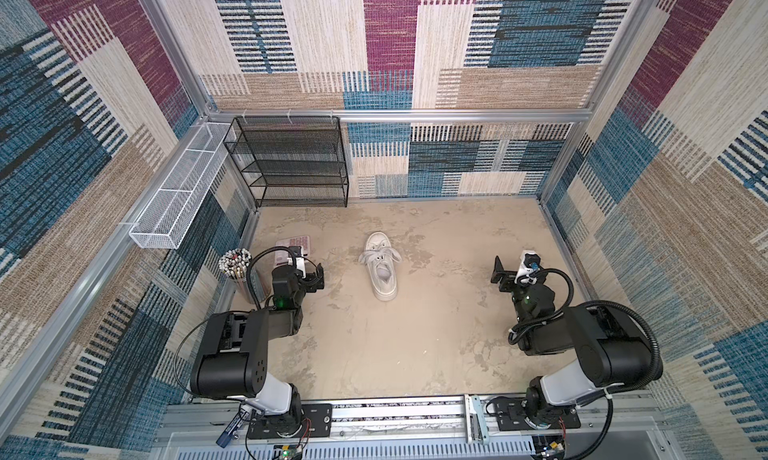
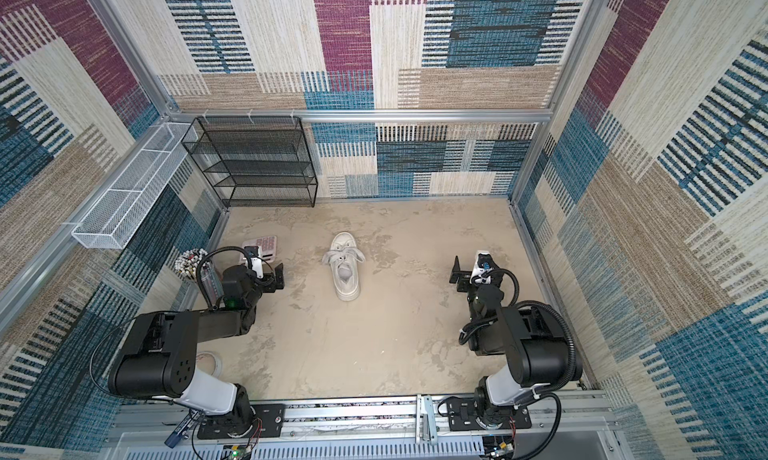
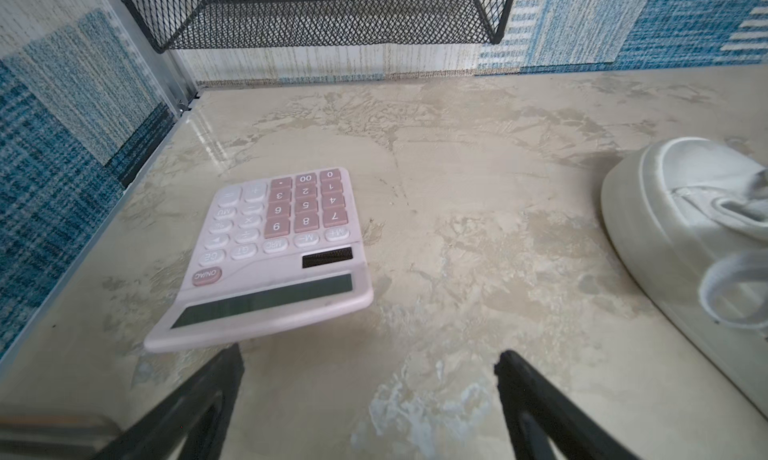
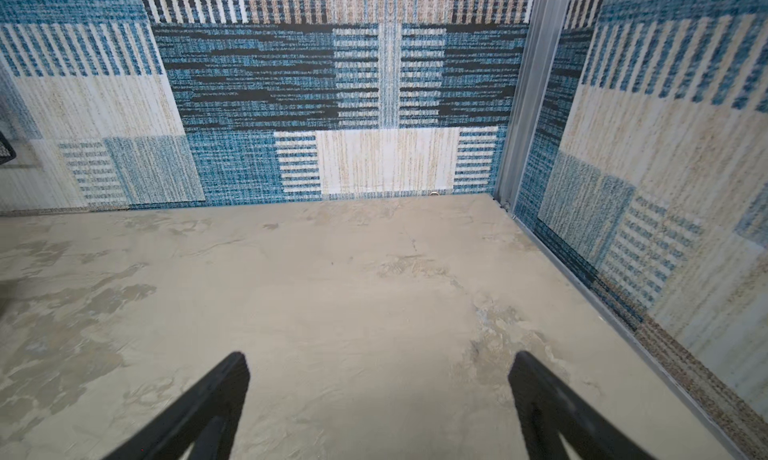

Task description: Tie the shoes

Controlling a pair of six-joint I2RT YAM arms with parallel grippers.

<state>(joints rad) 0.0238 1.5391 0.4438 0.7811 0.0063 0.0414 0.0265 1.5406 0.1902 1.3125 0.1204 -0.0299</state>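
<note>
A single white low-top sneaker lies mid-table in both top views, toe toward the back wall. Its off-white laces spread in loops to both sides over the tongue. The left wrist view shows the toe and one lace loop at its edge. My left gripper hangs open to the left of the shoe, apart from it and holding nothing. My right gripper is open and empty far to the shoe's right, over bare table.
A pink calculator lies just beyond the left gripper. A cup of pencils stands by the left wall. A black mesh shelf and a white mesh basket occupy the back-left corner. Walls enclose the table.
</note>
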